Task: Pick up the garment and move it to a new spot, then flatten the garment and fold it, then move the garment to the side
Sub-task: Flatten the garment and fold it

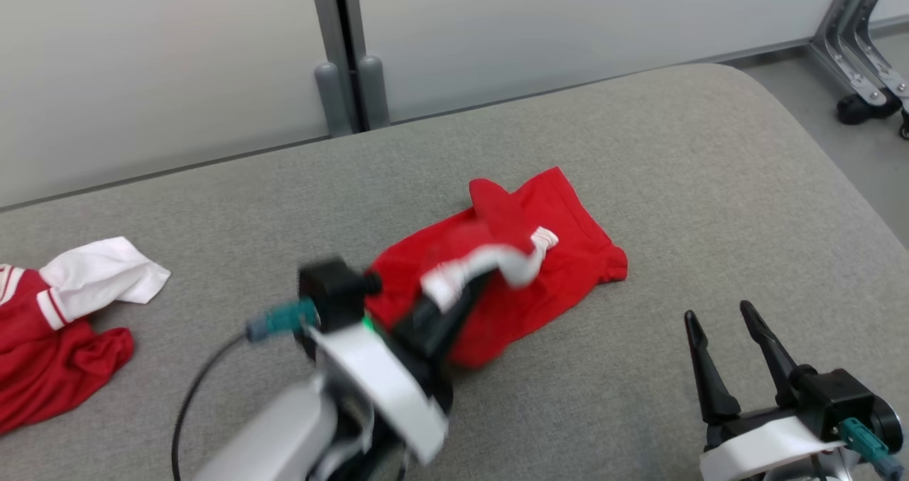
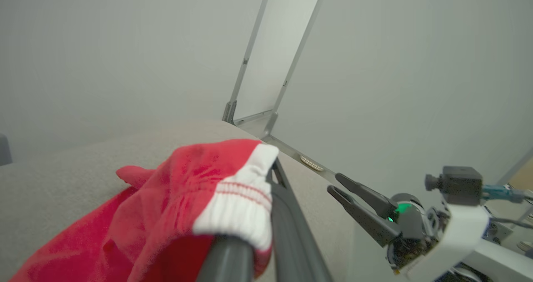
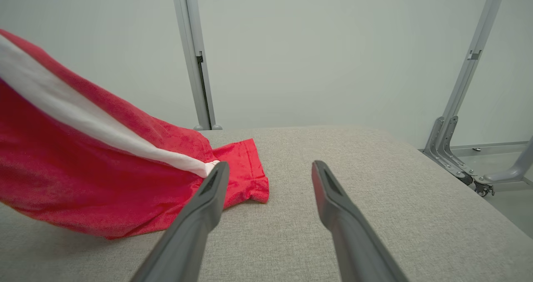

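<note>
Two garments lie on a grey, fabric-covered table (image 1: 710,182) with a rounded far corner, and behind it stand pale wall panels (image 1: 568,26) joined by a grey post (image 1: 348,55). Off the far right corner, on a grey floor (image 1: 845,161), stands a metal frame on casters (image 1: 863,62). The red garment (image 1: 575,253) is near the middle of the table, its far end resting on the cloth surface while its red waistband (image 1: 497,257) is lifted. The left gripper (image 1: 454,303) has its fingers pressed together on that waistband. The right gripper (image 1: 719,316) is at the near right, well apart from the garment, fingers spread with nothing between them. The head view alone takes in a second red and white garment (image 1: 57,325), crumpled at the table's left edge with a white sleeve (image 1: 106,271) on top. The left wrist view gives the pinch up close: the gathered waistband (image 2: 241,198) wraps the dark fingers (image 2: 287,215) of the left gripper (image 2: 272,178), red cloth (image 2: 166,198) hangs to one side, and the right gripper (image 2: 335,182) stands beyond with a green light at its base. The right wrist view, past the spread right gripper (image 3: 270,167), shows the garment (image 3: 83,173) raised off the table (image 3: 374,190) with one hem corner down on it, and the frame (image 3: 454,148) at the right.
</note>
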`<state>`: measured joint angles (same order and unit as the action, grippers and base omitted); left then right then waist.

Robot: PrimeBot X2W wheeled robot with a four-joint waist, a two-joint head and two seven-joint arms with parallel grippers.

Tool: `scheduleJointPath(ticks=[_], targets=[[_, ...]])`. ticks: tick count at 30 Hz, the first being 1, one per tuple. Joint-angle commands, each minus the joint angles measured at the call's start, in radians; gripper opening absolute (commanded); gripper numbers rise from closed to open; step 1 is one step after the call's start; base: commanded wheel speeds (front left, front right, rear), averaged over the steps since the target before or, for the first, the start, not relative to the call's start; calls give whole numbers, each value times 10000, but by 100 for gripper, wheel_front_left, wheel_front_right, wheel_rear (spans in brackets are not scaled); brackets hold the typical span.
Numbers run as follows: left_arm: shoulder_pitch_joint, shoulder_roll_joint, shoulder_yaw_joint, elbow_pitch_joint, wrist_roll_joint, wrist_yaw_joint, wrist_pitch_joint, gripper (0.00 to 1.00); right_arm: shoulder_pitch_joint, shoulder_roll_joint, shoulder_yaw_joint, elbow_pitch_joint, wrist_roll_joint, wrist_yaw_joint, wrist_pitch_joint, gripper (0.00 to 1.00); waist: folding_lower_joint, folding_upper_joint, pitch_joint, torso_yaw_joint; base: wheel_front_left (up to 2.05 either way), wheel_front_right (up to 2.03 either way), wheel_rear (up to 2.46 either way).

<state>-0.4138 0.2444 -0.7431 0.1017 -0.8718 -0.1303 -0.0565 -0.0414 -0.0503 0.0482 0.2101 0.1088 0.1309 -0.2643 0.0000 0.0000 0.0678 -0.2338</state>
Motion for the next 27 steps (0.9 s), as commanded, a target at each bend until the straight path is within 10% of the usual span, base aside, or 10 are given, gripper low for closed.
scheduleJointPath(ticks=[1,8,15,17,18,27], targets=[[335,234,-138,-133,-155,3,65,0,86,-41,-25,-6,-28,-3,-2,100,0,0,-92,90,0,0,0],[2693,1632,-1674,-358,-950,0,182,0,335,-34,-81,25,-13,-3,-2,100,0,0,-300,442,0,0,0],[3577,1140,-2185,1175,-1502,-1,-666,0,364,-31,-6,85,-42,-3,-2,100,0,0,-345,654,0,0,0],[3549,1124,-2234,1612,-1431,-1,-907,41,327,-45,15,111,-49,-3,-2,100,0,0,-362,653,0,0,0],[3556,1067,-2200,1816,-1452,-1,-1037,100,316,-65,21,117,-51,-3,-2,100,0,0,-379,647,0,0,0],[4421,1687,-1698,2021,-2268,301,-1176,100,495,-82,-100,92,6,-3,-1,100,0,0,-532,393,0,0,0]])
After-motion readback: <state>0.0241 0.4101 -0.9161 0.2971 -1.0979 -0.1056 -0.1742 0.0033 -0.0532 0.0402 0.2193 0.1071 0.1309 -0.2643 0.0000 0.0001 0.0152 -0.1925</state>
